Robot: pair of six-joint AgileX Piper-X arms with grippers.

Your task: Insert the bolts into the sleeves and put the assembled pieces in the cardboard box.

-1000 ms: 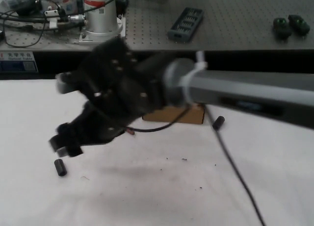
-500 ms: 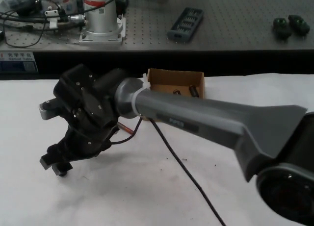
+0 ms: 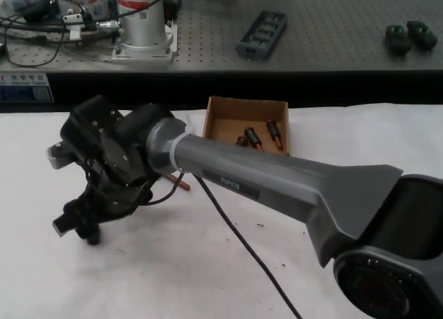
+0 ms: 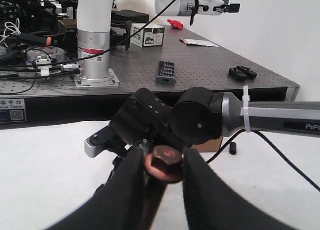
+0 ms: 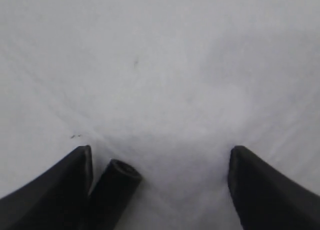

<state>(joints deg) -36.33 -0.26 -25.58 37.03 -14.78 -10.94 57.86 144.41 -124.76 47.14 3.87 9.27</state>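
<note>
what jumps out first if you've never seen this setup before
The right arm stretches across the white bench, its fingers open with a black sleeve between them, close by one. The left arm's fingers pinch a copper bolt, and farther back the cardboard box already holds assembled pieces.

Your grey tubular forearm (image 3: 277, 184) wore a white zip tie (image 3: 178, 149) beside its black, screw-studded wrist housing (image 3: 111, 156), which trailed a thin black cable (image 3: 242, 244).

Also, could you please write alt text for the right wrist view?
The right gripper is open over a white cloth, its two dark fingers wide apart. A short black sleeve lies on the cloth close beside one finger.
</note>
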